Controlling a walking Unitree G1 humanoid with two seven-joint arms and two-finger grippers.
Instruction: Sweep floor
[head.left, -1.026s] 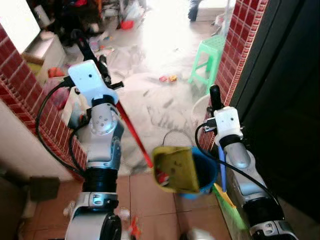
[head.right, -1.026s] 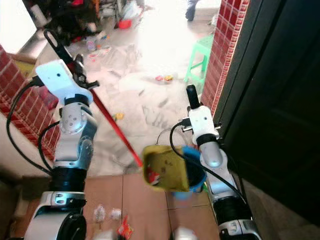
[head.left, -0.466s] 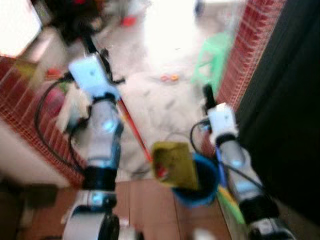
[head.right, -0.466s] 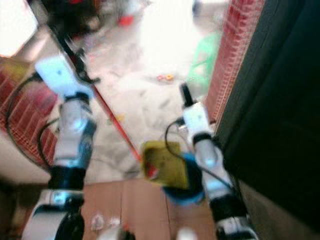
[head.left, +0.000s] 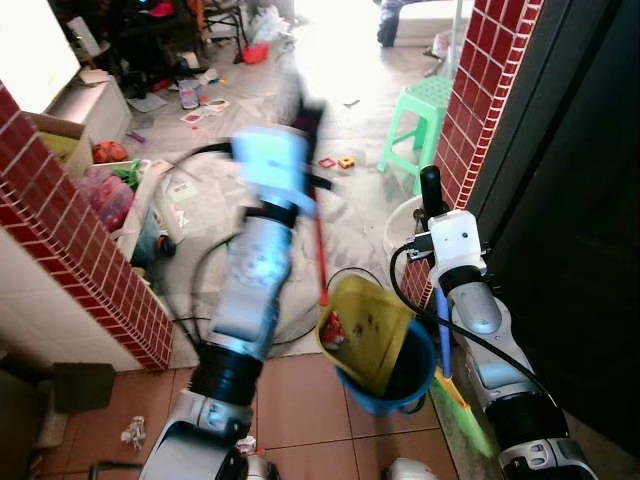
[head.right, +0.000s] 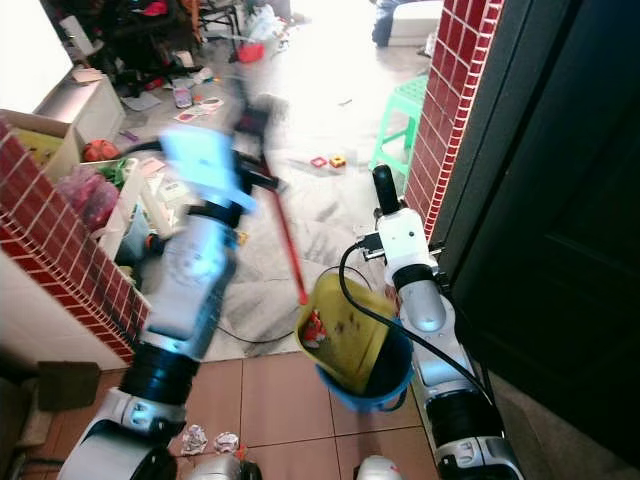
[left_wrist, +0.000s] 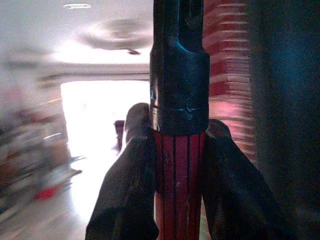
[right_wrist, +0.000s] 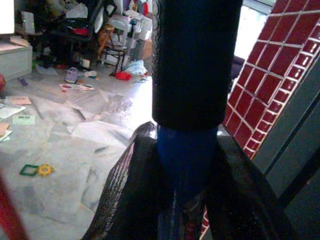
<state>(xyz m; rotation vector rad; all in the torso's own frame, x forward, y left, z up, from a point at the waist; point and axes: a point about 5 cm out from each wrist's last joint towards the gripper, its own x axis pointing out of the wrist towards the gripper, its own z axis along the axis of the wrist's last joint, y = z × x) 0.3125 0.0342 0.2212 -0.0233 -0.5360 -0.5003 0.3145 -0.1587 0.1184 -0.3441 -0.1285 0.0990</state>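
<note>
A red dustpan handle (left_wrist: 175, 180) is clamped by the left gripper (left_wrist: 176, 165); its yellow dustpan (head.left: 362, 328) is tipped over a blue bucket (head.left: 400, 385). A blue broom handle (right_wrist: 186, 170) is clasped by the right gripper (right_wrist: 186, 165)

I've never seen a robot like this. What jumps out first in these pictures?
A yellow dustpan tilts over a blue bucket on the tiled floor, between the robot's arms. The left end effector clamps a red dustpan handle; the right end effector clamps a blue handle. Behind stands a green stool.
</note>
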